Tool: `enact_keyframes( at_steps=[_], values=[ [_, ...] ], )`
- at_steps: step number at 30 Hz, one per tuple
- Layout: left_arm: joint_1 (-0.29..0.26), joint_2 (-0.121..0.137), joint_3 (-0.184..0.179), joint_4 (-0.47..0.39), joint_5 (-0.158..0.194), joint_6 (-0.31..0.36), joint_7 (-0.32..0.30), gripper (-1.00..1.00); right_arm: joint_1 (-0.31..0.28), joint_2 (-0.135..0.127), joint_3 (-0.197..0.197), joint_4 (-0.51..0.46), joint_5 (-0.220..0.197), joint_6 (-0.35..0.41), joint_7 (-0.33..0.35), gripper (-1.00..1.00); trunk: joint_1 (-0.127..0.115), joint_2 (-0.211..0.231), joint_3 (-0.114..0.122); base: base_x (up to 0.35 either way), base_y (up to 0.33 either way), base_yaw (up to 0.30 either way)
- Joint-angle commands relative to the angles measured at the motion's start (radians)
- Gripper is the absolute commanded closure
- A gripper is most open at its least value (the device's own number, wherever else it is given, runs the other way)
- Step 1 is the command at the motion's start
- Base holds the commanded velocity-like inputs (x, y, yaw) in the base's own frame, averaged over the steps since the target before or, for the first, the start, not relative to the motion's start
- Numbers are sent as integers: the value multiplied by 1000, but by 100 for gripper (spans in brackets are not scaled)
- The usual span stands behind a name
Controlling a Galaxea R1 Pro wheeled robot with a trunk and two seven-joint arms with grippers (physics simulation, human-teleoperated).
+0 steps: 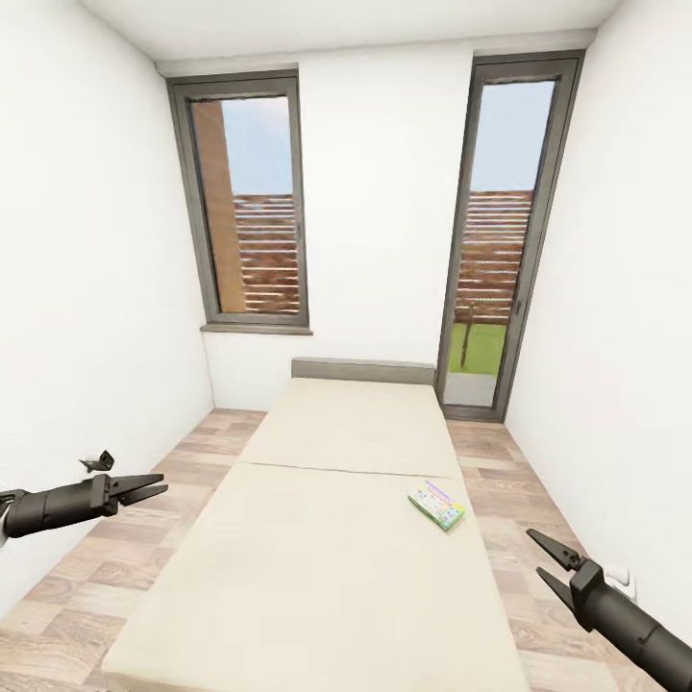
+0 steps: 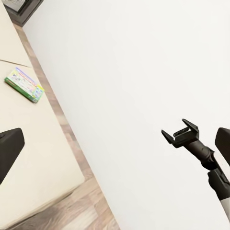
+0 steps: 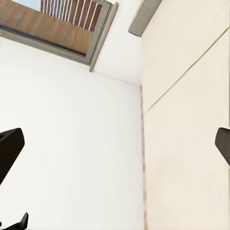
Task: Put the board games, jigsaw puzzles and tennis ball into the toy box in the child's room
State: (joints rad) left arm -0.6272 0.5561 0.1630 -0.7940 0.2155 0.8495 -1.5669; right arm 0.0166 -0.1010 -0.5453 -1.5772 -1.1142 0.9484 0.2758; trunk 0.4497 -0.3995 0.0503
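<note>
White walls close a narrow room around the bed point(image 1: 327, 538), which runs up the frame's centre. My left gripper point(image 1: 144, 489) reaches in from the left edge, level, fingers parted; my right gripper point(image 1: 550, 561) rises from the lower right corner, tilted up-left, jaws spread, empty. One board game point(image 1: 436, 506) lies flat on the mattress, right of centre, near that edge, cover print too small to read. Bed's near end is cut off at the bottom. Two windows point(image 1: 248, 207) flank the far wall.
</note>
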Motion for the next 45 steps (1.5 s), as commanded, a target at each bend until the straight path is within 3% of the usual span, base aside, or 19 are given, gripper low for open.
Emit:
enact_keyframes(
  at_steps=[1, 33, 45],
  values=[
    [0, 0, 0, 0, -1, 10, -4, -100, 0, 0, -1, 0, 8, 3, 10, -100, 0, 0, 0, 0, -260, 121],
    [0, -1, -2, -1, 0, 10, -4, -100, 1, -20, -2, 1, 8, 4, 11, -100, 0, 0, 0, -23, -299, 264],
    [0, -1, -1, -1, 1, 10, -4, -100, 0, -20, -2, 2, 8, 6, 10, -100, 0, 0, 0, -170, -193, 285]
  ],
)
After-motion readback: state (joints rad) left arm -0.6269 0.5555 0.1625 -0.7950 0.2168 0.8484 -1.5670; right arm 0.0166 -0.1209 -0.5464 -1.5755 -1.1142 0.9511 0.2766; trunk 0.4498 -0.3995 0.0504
